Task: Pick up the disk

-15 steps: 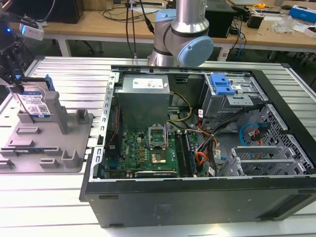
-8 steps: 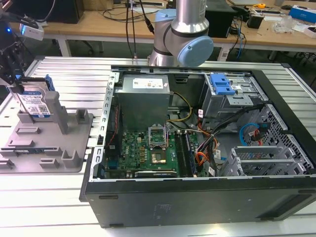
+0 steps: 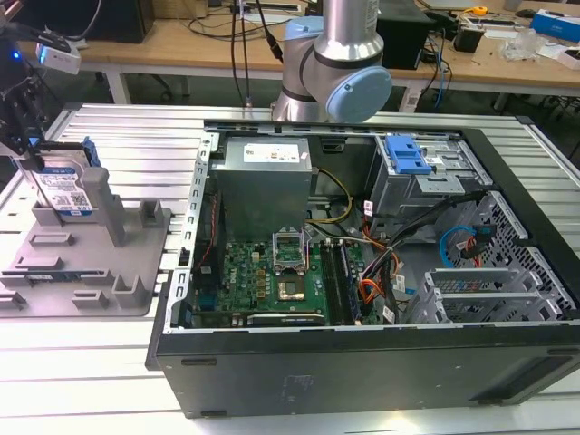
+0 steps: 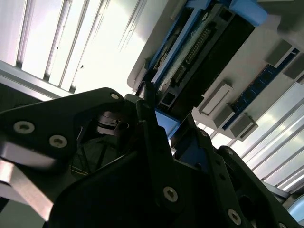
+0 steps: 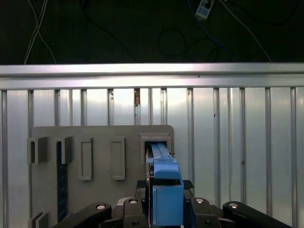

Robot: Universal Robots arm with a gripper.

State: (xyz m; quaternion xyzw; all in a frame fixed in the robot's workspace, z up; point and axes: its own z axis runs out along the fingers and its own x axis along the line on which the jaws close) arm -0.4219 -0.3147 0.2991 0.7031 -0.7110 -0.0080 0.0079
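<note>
The disk (image 3: 65,188) stands on edge in an upright slot of the grey tray (image 3: 136,272) at the exterior view's left, with the gripper (image 5: 164,202) closed on its top edge, so the grasp looks made and the lift not yet done.

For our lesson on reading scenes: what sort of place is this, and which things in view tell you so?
Most likely a robotics lab or workshop. An open computer case lies on a slatted metal table, a robot arm stands behind it, and cluttered workbenches with cables line the back.
</note>
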